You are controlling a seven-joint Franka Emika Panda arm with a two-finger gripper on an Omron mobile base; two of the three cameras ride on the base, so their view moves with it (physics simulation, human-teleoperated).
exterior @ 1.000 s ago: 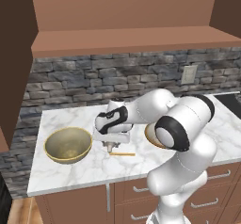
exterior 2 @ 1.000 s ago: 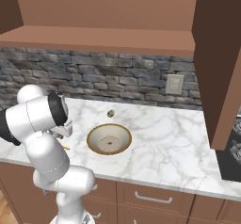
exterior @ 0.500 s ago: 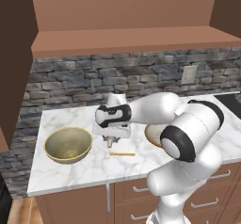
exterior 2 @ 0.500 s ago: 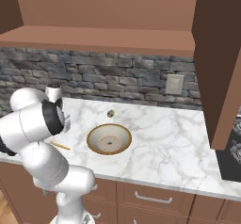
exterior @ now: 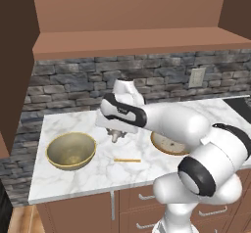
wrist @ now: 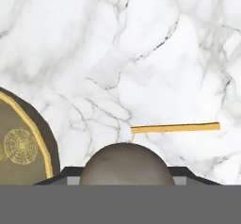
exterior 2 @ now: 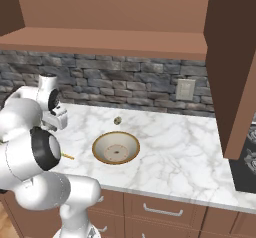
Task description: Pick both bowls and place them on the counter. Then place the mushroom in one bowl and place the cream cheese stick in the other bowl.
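Observation:
My gripper hangs above the counter, shut on the grey-beige mushroom, whose round cap sits between the fingers. The deep olive-tan bowl stands upright to the gripper's left, and its rim shows in the hand view. The cream cheese stick lies flat on the marble just in front of the gripper and below it. The shallow beige bowl rests on the counter to the right, partly hidden by my arm in the left base view.
A small dark round knob sits on the counter behind the shallow bowl. A stone backsplash with a wall outlet runs along the back. Wooden cabinets hang overhead. Bare marble stretches to the right.
My gripper has risen from low over the counter beside the stick and drawn slightly back, carrying the mushroom. The bowls and the stick have stayed put.

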